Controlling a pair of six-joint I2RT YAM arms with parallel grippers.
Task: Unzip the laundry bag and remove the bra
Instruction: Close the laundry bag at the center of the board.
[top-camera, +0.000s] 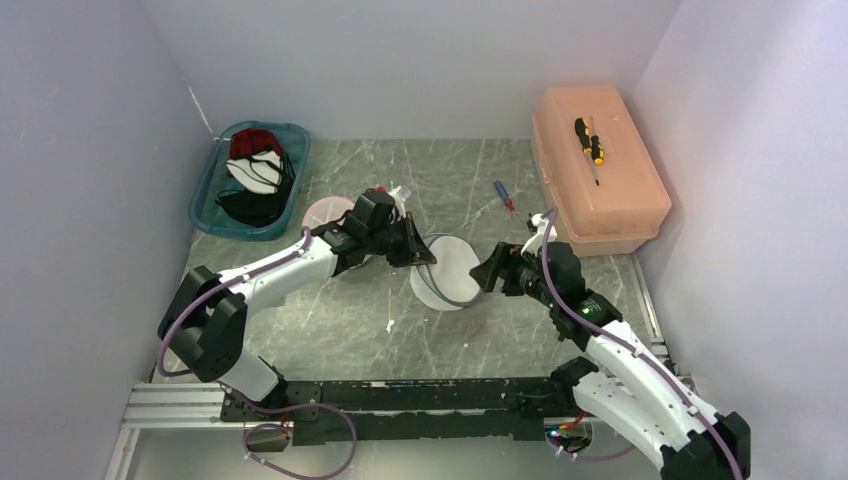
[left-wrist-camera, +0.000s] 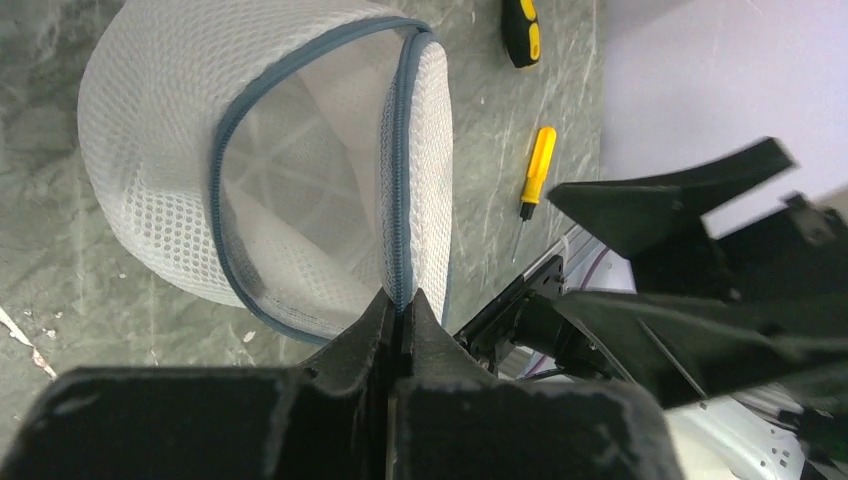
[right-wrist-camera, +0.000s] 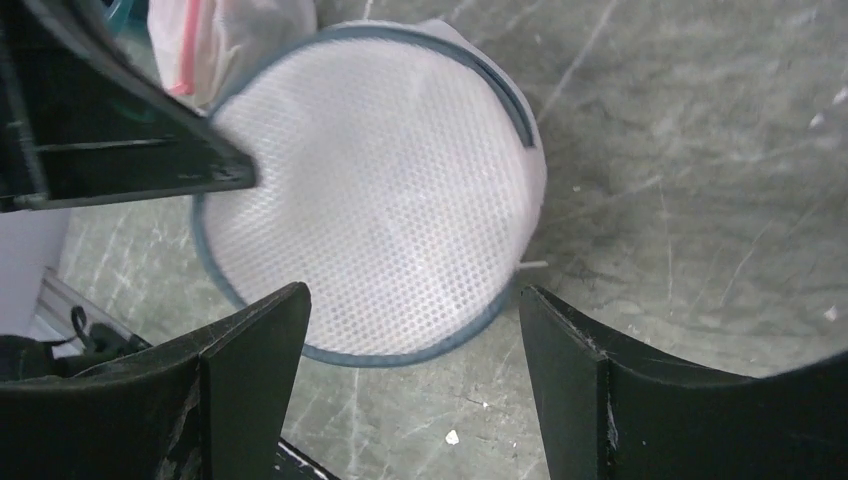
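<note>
The laundry bag is a round white mesh pouch with grey-blue zipper trim, held up over mid-table. My left gripper is shut on its rim; in the left wrist view the jaws pinch the zipper trim, and the laundry bag gapes partly open beside it. Only white mesh shows inside; the bra is hidden. My right gripper hovers open just right of the bag. In the right wrist view it stands over the near edge of the bag's round face, holding nothing.
A salmon toolbox with a yellow-black screwdriver sits back right. A blue-handled screwdriver lies beside it. A teal bin of garments is back left, a pinkish round pouch behind my left arm. A yellow screwdriver lies near the bag.
</note>
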